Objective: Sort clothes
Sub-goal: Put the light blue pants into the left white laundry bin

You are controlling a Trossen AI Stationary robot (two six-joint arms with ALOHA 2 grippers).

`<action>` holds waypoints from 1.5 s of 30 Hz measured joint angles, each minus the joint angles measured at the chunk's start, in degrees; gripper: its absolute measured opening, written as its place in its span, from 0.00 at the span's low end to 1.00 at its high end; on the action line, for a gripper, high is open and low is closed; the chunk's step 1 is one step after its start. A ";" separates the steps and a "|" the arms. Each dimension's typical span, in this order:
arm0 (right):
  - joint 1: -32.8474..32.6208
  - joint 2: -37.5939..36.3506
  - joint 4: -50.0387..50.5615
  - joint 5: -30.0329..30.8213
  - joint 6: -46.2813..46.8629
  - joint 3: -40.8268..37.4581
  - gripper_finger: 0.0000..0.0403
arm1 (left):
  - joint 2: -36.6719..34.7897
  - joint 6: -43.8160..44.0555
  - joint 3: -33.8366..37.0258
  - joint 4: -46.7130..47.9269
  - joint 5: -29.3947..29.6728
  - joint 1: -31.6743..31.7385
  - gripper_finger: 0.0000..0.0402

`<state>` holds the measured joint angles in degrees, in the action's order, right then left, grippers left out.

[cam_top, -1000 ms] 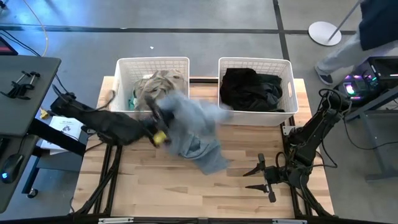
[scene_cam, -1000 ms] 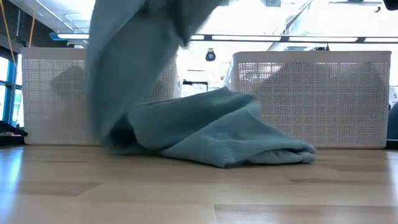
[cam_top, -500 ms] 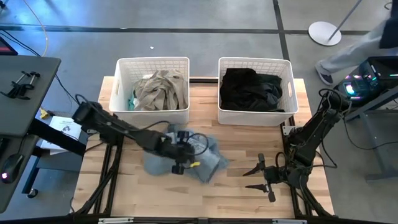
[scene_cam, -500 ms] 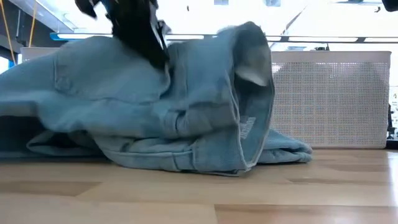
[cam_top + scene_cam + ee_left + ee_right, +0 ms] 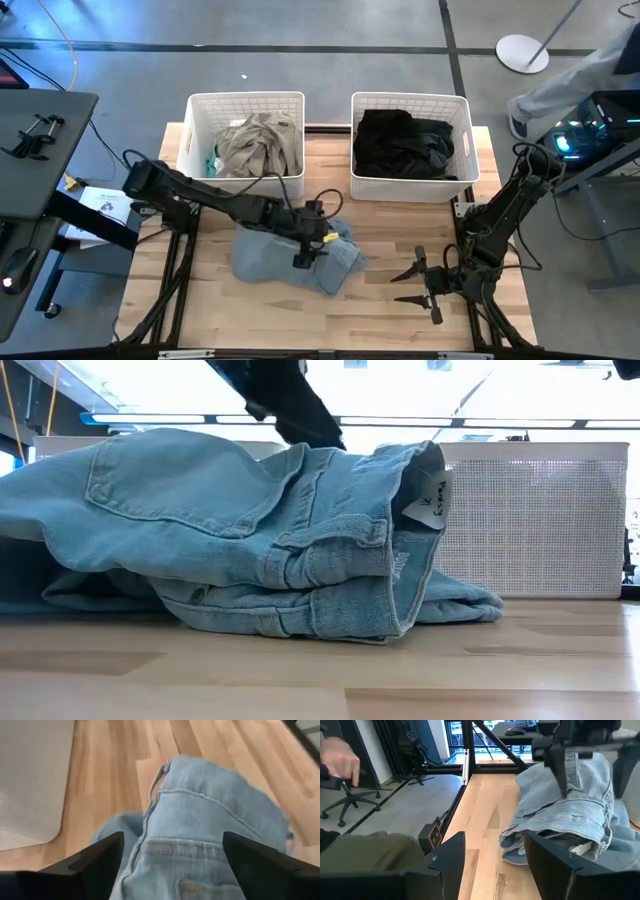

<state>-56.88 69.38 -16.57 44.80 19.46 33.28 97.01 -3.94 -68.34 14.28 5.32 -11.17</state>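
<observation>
The light blue denim garment [image 5: 280,262] lies crumpled on the table's middle [image 5: 250,540], resting on its folded underside. My left gripper [image 5: 312,238] hovers open over its right part. The fingers [image 5: 100,857] stand on either side of the waistband fold [image 5: 200,835]. The left white basket [image 5: 196,120] holds beige and teal clothes [image 5: 258,145]. The right basket [image 5: 462,130] holds black clothes [image 5: 402,142]. My right gripper [image 5: 408,288] waits open, well above the table's near right part, touching nothing. My left gripper comes at the denim garment from above, pointing down, its open fingers [image 5: 562,770] on either side of the raised waistband fold [image 5: 585,795]. Whether they touch the cloth I cannot tell. The garment lies on the table.
Bare wood runs along the near edge [image 5: 300,325] and between the denim and my right gripper. Both baskets stand along the far edge. A person's legs [image 5: 560,80] show beyond the far right corner, and a hand [image 5: 340,757] shows beside the table in the right wrist view.
My left gripper has swung the lifted denim garment from beside the left basket toward the table's middle and near edge, and brought it down. It has then opened and let go. The garment, which hung partly raised, now lies in a heap on the table.
</observation>
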 joint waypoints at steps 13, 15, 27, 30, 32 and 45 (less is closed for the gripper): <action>0.00 0.04 0.71 -0.37 0.46 0.00 0.48 | 19.65 3.87 -0.67 2.23 -1.45 0.53 0.86; 0.00 0.04 0.89 -0.37 0.47 0.00 0.48 | 21.09 4.26 -0.81 1.36 -2.45 0.24 0.86; 0.00 0.07 0.91 -0.27 2.60 0.00 0.48 | 22.59 3.57 -0.46 -7.74 1.63 -1.70 0.35; 0.00 0.07 0.89 -0.26 2.62 0.00 0.48 | 22.81 6.45 -1.85 -8.33 4.94 -2.40 0.18; 0.00 0.07 0.91 -0.26 2.64 0.00 0.48 | 22.70 6.43 -3.59 -7.10 7.31 -3.36 0.18; 0.00 0.09 1.13 -0.22 2.60 0.00 0.48 | 4.48 -11.58 -19.60 2.83 38.65 -12.57 0.18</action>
<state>-56.88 69.47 -15.44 44.58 22.06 33.28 101.49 -15.52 -87.94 17.11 43.97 -23.74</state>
